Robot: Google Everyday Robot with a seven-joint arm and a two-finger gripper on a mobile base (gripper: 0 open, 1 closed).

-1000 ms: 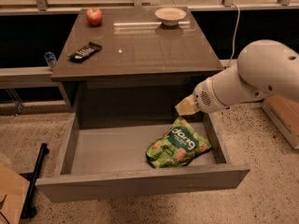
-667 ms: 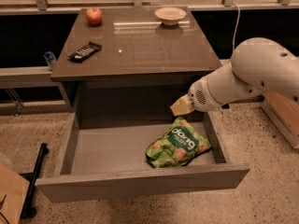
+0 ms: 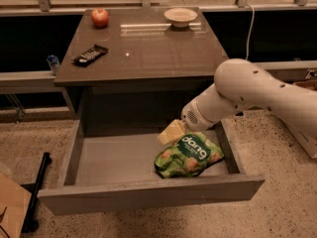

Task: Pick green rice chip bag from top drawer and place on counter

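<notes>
The green rice chip bag (image 3: 188, 155) lies flat on the floor of the open top drawer (image 3: 114, 157), toward its right side, with "dang" lettering facing up. My gripper (image 3: 170, 132) hangs just above and to the left of the bag's upper edge, inside the drawer's opening. It comes in from the white arm (image 3: 247, 95) on the right. The gripper is not holding the bag. The counter (image 3: 148, 48) is the glossy grey-brown top behind and above the drawer.
On the counter stand a red apple (image 3: 99, 17) at the back left, a black snack bar at the left and a white bowl (image 3: 180, 16) at the back. A small bottle (image 3: 52, 63) sits on the ledge to the left. A black pole (image 3: 37, 190) lies on the floor.
My gripper has moved left and down, from beside the drawer's right wall to just over the bag's upper left edge. The bag has not moved.
</notes>
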